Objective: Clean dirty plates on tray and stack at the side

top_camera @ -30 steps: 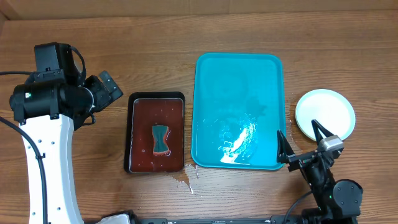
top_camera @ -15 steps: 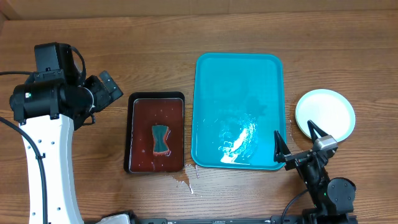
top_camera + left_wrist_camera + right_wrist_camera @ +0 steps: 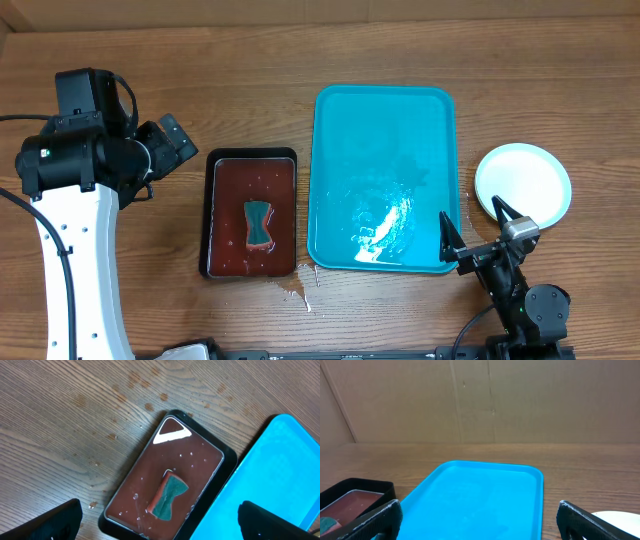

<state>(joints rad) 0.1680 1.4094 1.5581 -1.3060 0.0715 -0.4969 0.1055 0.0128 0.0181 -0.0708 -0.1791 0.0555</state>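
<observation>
Since the tray (image 3: 385,130) lies bare and the plates (image 3: 525,178) appear stacked near the table's (image 3: 250,60) right edge, cleaning looks finished; left claw (image 3: 159,506) and right claw (image 3: 470,207) hang released, so only retreat seems to remain.

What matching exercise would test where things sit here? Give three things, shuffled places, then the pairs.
Things:
1. bright turquoise rectangular plastic tray
2. teal hourglass-shaped sponge
3. pale white round plastic plate

Places:
A. right of the turquoise tray
B. mid-scene, glossy, holding nothing
C. lying in the black-rimmed red-brown tray

Pairs: 1-B, 2-C, 3-A
</observation>
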